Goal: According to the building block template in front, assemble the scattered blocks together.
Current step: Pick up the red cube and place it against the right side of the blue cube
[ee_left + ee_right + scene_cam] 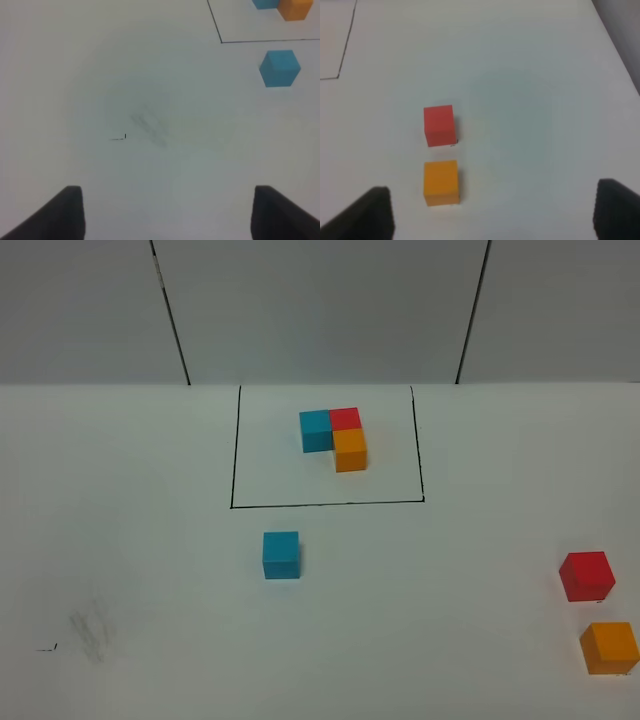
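Observation:
The building block template (335,435) is an L of cyan-blue, red and orange cubes inside a thin black rectangle (327,504) at the back of the white table. Of the scattered blocks, the blue cube (281,555) (279,67) sits just in front of that frame. The red cube (586,575) (439,125) and orange cube (609,647) (441,182) lie close together on the right. My left gripper (167,215) hangs open over bare table, short of the blue cube. My right gripper (495,215) is open, with the orange cube just ahead of its fingers. Neither arm shows in the high view.
A faint grey smudge (88,630) (148,125) and a small black mark (120,137) sit on the table's front left. A grey wall with two dark seams (170,310) rises behind the table. The table's right edge (620,55) runs well to the right of the red and orange cubes.

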You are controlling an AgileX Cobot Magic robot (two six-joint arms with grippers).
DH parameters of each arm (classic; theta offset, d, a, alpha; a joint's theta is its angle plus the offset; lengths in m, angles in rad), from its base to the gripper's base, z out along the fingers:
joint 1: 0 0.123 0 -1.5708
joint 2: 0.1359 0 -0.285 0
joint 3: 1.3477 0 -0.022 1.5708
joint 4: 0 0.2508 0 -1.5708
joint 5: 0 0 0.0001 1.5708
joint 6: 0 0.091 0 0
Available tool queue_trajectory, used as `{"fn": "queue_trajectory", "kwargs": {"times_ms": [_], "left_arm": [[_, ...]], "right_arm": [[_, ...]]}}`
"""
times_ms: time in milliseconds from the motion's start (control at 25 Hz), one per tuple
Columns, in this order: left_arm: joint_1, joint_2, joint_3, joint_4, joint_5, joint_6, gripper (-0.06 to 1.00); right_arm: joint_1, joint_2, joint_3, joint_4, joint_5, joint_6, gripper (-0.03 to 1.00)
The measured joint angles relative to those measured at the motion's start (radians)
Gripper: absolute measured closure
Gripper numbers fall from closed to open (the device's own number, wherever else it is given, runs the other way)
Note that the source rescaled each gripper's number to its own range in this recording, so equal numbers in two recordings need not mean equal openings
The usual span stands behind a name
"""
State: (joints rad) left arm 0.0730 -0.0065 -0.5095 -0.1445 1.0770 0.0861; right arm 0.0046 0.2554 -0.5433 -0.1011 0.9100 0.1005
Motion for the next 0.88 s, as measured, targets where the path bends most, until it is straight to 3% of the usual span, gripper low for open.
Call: {"fn": "queue_trajectory", "kwargs": {"times_ms": [560, 880], "left_arm": [[0.000, 0.000, 0.000, -0.001, 0.000, 0.000, -0.05], [0.000, 0.000, 0.000, -0.001, 0.000, 0.000, -0.05]], "right_arm": [[0.000, 0.425, -0.001, 0.068, -0.253, -0.074, 0.31], [0.000, 0.558, -0.138, 0.123, -0.232, -0.168, 0.31]]}}
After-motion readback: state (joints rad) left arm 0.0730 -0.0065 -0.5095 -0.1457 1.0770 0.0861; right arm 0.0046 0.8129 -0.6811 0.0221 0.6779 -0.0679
